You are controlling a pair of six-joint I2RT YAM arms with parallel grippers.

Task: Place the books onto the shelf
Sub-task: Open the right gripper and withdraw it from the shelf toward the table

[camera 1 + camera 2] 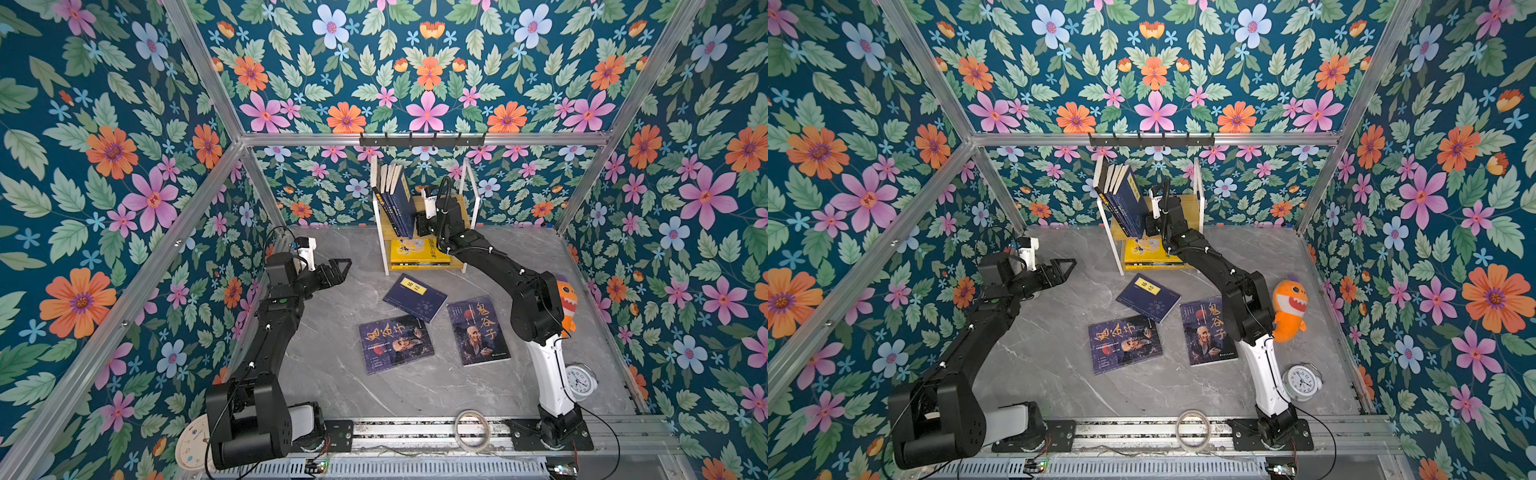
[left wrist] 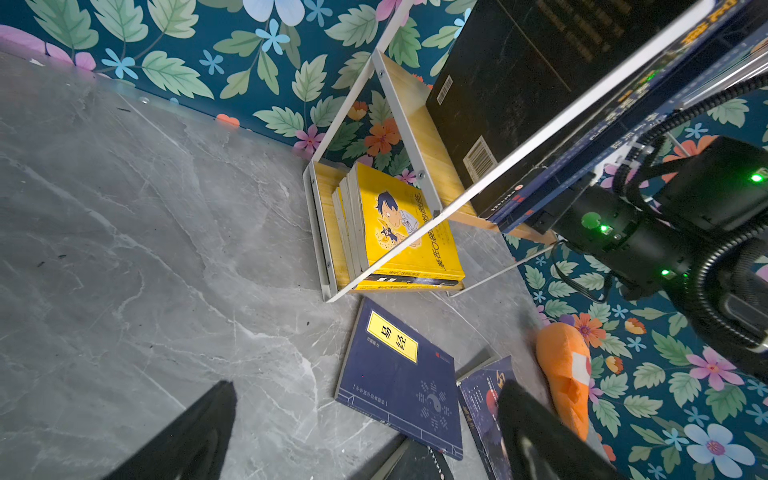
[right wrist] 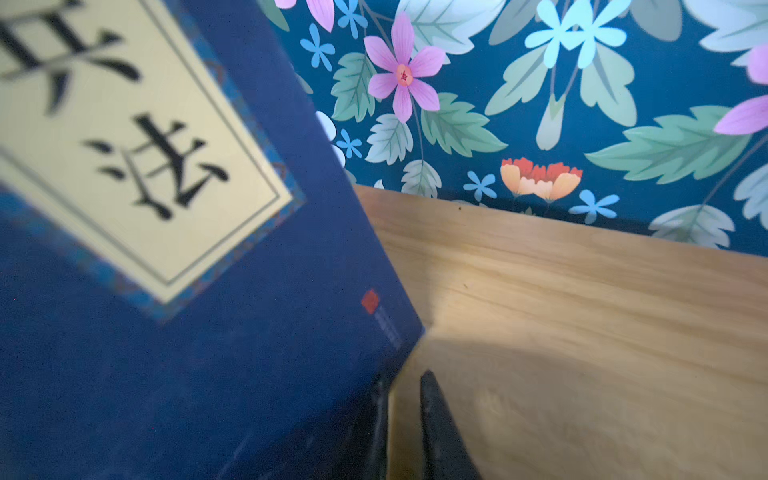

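While the end book (image 3: 208,332) leans with the row (image 1: 397,199) on the shelf's (image 1: 382,245) top board (image 3: 582,332), tilted toward the shelf's left post, I judge this placing nearly done. The right gripper (image 3: 405,378) sits at that book's lower outer corner, low over the board. Its fingers stand a narrow slit apart with bare wood showing between them, and I see no cover inside them. On the lower board a yellow stack (image 1: 417,251) lies flat.

Three books are not yet on the shelf, all flat on the table (image 1: 332,374) in front of it. The navy book (image 1: 414,297) lies just before the shelf's foot, its long axis slanted to the shelf front. One portrait book (image 1: 395,343) and another (image 1: 478,330) lie farther out.

The left gripper (image 1: 344,269) hangs off the shelf's left side, fingers wide apart and empty, pointing toward the shelf's foot. The navy book lies just ahead of those fingers, so I judge the left arm nearer to it. The right arm would first have to back out of the top tier.
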